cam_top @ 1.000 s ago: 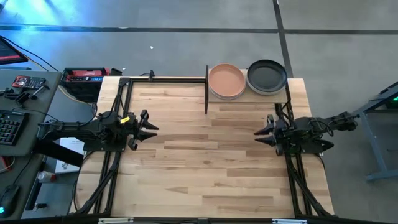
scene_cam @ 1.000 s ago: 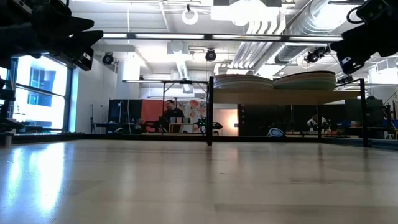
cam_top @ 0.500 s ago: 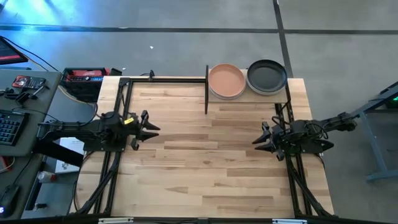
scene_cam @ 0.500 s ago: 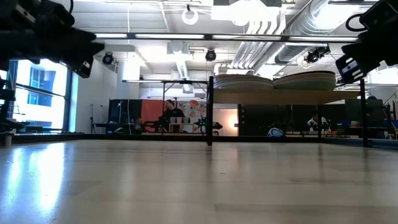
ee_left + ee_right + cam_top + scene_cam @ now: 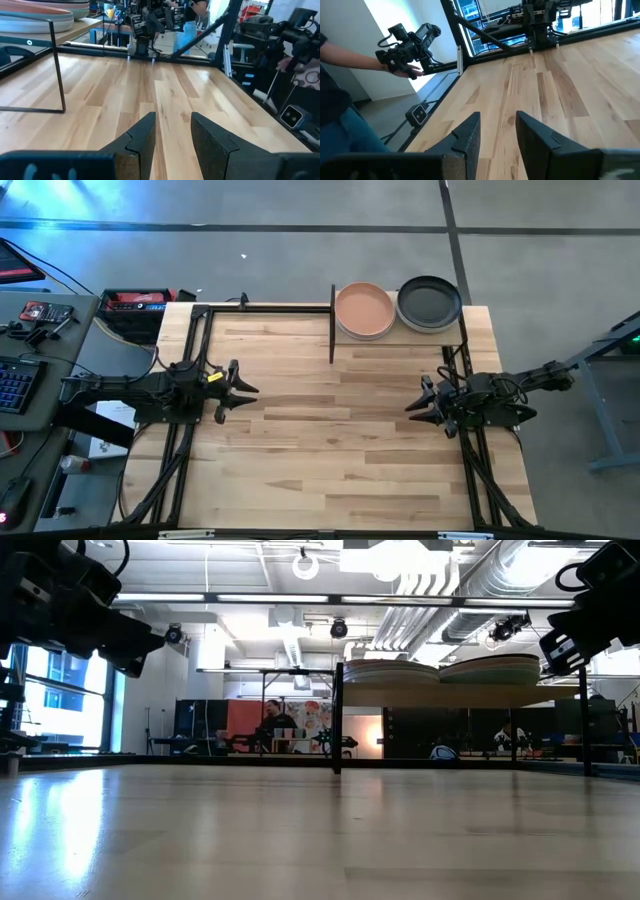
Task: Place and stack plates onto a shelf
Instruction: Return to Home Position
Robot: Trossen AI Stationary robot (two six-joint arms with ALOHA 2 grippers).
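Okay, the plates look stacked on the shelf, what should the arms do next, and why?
Probably just park both arms. The left gripper and right gripper hang open and empty above the tabletop, the orange-topped stack and dark-topped stack sit on the shelf, and no plate lies loose.

Lower plates [image 5: 392, 674] (seen from above) are hidden.

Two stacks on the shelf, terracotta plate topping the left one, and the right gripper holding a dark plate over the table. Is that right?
Not quite. The right gripper holds nothing: the right wrist view shows its fingers apart with only bare tabletop between them. The dark plate tops the right stack on the shelf. The terracotta plate does top the left one.
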